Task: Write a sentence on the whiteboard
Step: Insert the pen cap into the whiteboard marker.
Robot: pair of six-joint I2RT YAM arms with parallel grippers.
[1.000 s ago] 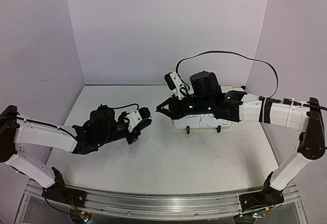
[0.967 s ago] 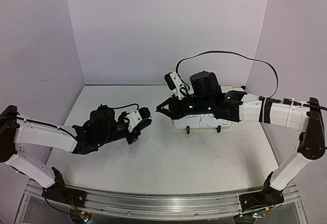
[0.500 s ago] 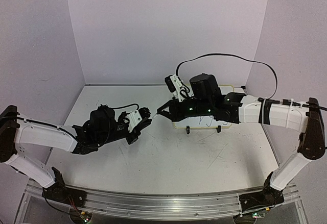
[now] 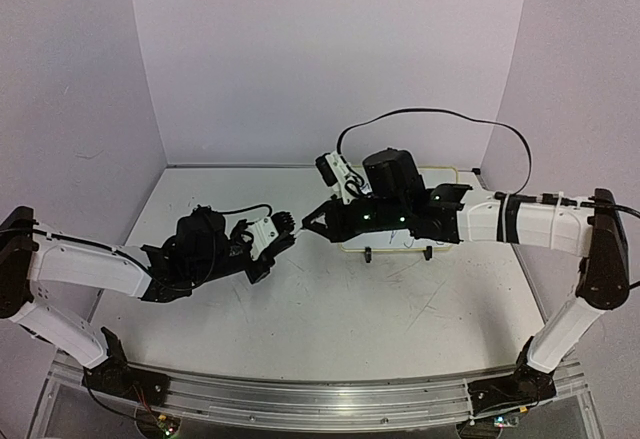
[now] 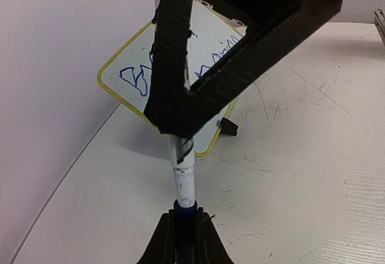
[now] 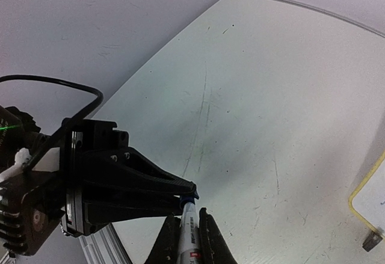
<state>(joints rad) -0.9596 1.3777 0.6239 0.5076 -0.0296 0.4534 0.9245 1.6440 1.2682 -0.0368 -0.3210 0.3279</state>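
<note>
White marker barrel, blue at one end, spanning the gap between both tools above the table. Left tool clenched on the blue end, probably the cap; right tool clenched on the barrel at the printed label. Held nose to nose on one line, presumably so that cap and barrel slide straight along a shared axis. Cannot tell whether going on or coming off; recapping judged likelier, given blue scrawl already across the whiteboard. Whiteboard propped on its long edge on the table behind the right tool, toward the far right, black clip foot at the lower rim, written face turned to the arms, presumably for reach. Mostly hidden under the right forearm in the top view. Edges: back wall near behind the board, so little room for pushing further that way. Open scratched table on the near side and to the left of the marker, enough for drawing the tools apart sideways. Right forearm across the front of the board's written face: risk of tipping it on a careless retreat. Cable looped high over the right arm, apart from board and marker.
</note>
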